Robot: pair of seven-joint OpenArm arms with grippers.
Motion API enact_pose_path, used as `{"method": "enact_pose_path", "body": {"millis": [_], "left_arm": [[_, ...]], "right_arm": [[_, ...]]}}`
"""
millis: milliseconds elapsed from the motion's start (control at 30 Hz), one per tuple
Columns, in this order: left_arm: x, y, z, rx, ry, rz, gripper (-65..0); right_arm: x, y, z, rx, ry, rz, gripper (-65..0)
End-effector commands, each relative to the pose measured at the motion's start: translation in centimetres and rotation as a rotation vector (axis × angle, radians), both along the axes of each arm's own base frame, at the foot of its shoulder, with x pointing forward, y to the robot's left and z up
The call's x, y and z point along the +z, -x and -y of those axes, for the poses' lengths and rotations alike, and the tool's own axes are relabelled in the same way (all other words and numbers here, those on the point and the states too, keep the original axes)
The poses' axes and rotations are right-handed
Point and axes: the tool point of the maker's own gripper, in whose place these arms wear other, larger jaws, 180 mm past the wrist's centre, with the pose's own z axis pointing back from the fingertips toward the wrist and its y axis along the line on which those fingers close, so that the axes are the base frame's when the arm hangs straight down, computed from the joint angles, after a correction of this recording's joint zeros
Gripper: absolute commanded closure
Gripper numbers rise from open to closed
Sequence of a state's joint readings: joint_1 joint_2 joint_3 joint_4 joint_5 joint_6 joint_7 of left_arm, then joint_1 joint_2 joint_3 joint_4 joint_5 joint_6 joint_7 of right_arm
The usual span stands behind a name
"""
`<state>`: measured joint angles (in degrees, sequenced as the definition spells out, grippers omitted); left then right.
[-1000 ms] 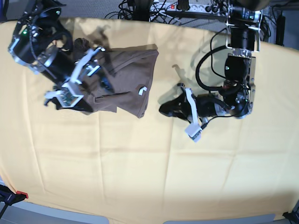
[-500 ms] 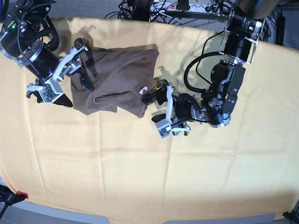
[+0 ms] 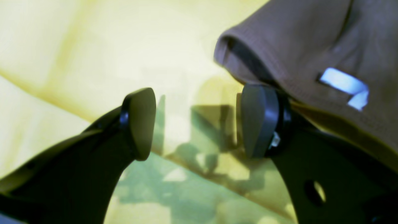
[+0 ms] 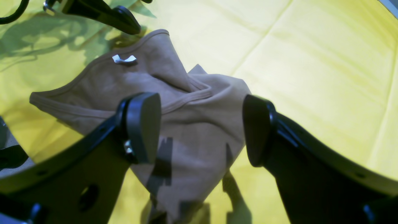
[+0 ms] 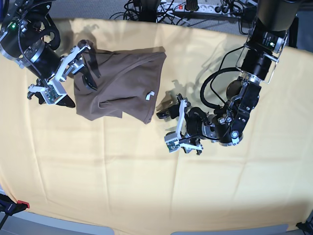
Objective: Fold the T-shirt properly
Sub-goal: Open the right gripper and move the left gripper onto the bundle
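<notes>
Plain taupe short-sleeved cotton T-shirt point(image 5: 122, 83) lies bunched & partly folded on the big pale yellow cloth point(image 5: 146, 186) covering the table, toward the upper left in base view; small white neck label point(image 5: 150, 94) shows near its right edge, neckline hem visible in right wrist view w/ label point(image 4: 123, 58) on top; left gripper point(image 5: 172, 128) sits low over the cloth just beside the shirt's right edge, pincer spread wide w/ nothing between the pads; in left wrist view one dark pad point(image 3: 259, 119) is right up against the shirt's hem corner point(image 3: 236, 46), touching or nearly, can't tell which; right gripper point(image 5: 66, 78) is at the shirt's left edge, jaws released & apart, shirt fabric point(image 4: 186, 124) seen below the gap, not pinched; power strip & cables point(image 5: 195, 7) along the far table edge
</notes>
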<state>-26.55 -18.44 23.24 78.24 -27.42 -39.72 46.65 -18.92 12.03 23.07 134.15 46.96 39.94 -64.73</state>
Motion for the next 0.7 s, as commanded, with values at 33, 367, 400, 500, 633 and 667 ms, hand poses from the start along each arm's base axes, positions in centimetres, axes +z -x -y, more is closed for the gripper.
{"method": "enact_pose_path", "body": {"millis": [33, 367, 400, 500, 633, 667], "left_arm": [[1.4, -1.4, 0.3, 0.005, 0.045, 0.047, -43.4], [0.9, -1.6, 2.3, 0.029, 0.173, 0.003, -43.4], [0.9, -1.5, 2.7, 0.027, 0.182, -0.001, -43.4], [1.2, -1.3, 3.8, 0.018, 0.205, -0.006, -43.4], [1.2, -1.1, 4.6, 0.009, 0.217, -0.013, -42.4], [1.1, -0.9, 4.7, 0.008, 0.218, -0.016, -39.9]], "right_arm": [[1.0, -0.2, -0.2, 0.013, -0.007, 0.037, -43.3], [0.7, 0.1, -0.3, 0.014, -0.010, 0.024, -43.3], [0.7, 0.2, -0.3, 0.014, -0.010, 0.024, -43.3], [0.7, 0.1, -0.3, 0.014, -0.010, 0.024, -43.3], [0.6, 0.2, -0.3, 0.014, -0.010, 0.022, -43.3], [0.6, 0.2, -0.3, 0.014, -0.010, 0.022, -43.3]]}}
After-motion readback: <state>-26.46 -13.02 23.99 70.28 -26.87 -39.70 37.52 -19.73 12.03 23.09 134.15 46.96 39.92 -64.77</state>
